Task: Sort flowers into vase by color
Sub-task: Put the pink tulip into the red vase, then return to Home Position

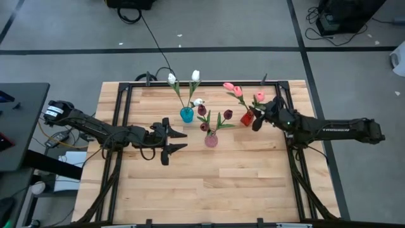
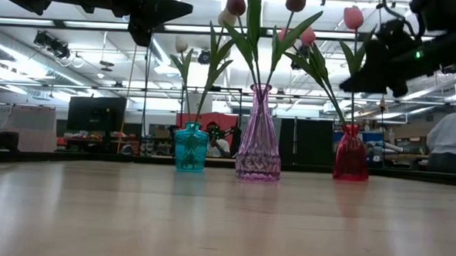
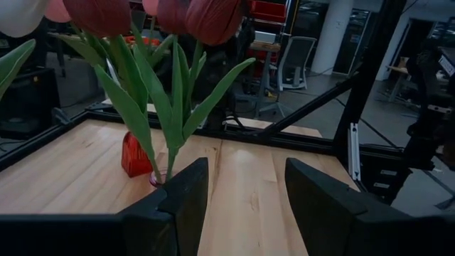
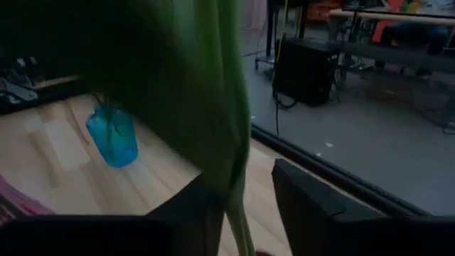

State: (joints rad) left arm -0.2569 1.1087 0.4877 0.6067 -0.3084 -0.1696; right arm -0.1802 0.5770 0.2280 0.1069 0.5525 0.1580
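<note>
Three vases stand at the table's far middle. A teal vase holds white tulips. A clear pink vase holds maroon tulips. A red vase holds pink tulips. My right gripper is up beside the red vase, open, with a pink tulip's green stem between its fingers. That tulip stands upright with its stem in the red vase. My left gripper is open and empty, left of the pink vase. My right gripper has the pink tulip's stem between its two fingers, close beside one finger and with a gap to the other. I cannot tell whether that finger touches the stem. The fingers come level from the table's right and lie across the upright stem.
A black metal frame runs along the table's edges. The near half of the wooden table holds no objects. A person sits in the room beyond the table.
</note>
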